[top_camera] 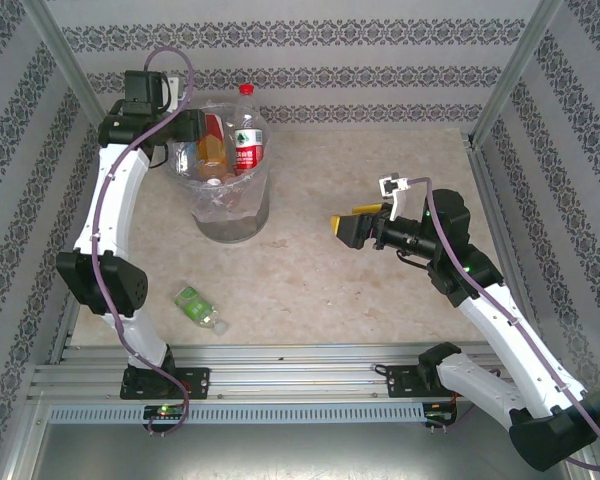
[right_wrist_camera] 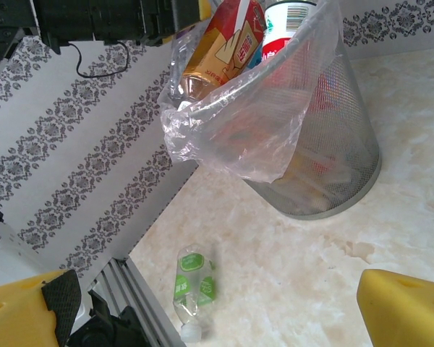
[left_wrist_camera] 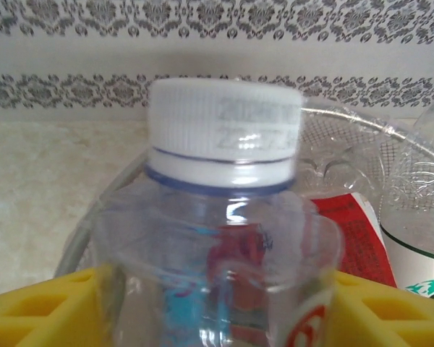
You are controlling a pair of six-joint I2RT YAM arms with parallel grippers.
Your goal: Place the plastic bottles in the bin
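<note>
Upper left: left gripper (left_wrist_camera: 217,303) above bin (top_camera: 235,225), white-capped bottle (left_wrist_camera: 224,137) between its pads (left_wrist_camera: 43,311); clamped or slack, cannot tell. Centre-right: right gripper (top_camera: 343,226) spread wide, empty. Lower left: green bottle (top_camera: 200,308) lying flat.

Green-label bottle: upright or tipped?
Tipped. The green-label bottle lies on its side on the table, outside the bin.

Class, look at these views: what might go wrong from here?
The bin is heaped above its rim, so the white-capped bottle between the left pincer's fingers may roll off onto the table. The green-labelled bottle lies close by the left arm's base, perhaps awkward to reach.
</note>
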